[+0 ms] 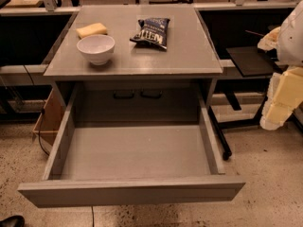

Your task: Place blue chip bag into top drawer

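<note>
The blue chip bag (151,32) lies flat on the grey table (189,56), at the back, right of centre, with white lettering facing up. The top drawer (132,190) is pulled wide open below the tabletop, and its grey inside is bare. My gripper (273,119) hangs at the far right edge of the view on the cream and white arm. It is beside the table, above the tabletop's level, well to the right of the bag and touching nothing.
A white bowl (96,48) and a yellow sponge (92,30) sit on the table's left side. Behind the drawer is a grey panel with two black handles (137,94). A black stand (251,60) is at the right and a wooden box (49,119) at the left.
</note>
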Tool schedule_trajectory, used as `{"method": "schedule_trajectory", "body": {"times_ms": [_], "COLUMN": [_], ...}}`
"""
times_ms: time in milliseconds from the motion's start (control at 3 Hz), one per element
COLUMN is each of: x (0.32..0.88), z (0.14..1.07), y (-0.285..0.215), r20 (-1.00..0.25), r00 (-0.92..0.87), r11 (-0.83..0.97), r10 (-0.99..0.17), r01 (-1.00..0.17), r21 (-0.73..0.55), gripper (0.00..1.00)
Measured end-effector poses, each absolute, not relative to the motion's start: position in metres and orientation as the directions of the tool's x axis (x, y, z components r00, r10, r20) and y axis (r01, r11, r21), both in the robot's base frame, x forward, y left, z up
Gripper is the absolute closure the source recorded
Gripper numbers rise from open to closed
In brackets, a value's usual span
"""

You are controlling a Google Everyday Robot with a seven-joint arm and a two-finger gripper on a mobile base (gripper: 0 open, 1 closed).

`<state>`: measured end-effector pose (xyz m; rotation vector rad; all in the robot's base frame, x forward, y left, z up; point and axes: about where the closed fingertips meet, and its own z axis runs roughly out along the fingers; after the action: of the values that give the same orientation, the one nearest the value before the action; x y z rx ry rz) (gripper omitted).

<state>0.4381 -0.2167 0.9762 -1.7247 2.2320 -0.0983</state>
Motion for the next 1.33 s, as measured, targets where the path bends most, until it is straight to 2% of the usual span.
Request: {"method": "schedule_trajectory", "body": {"times_ms": [667,1333], "x": [0.453,0.532], "z": [0.966,0.934], "y": [-0.207,-0.167], "r20": [-0.238,-0.329], "r00": [-0.209,-0.203], "r11": [0.266,0.299], "r10": [-0.949,-0.922], "r01": [-0.933,-0.915], "r21": [-0.244,-0.271], "gripper": [0.00,0.00]}}
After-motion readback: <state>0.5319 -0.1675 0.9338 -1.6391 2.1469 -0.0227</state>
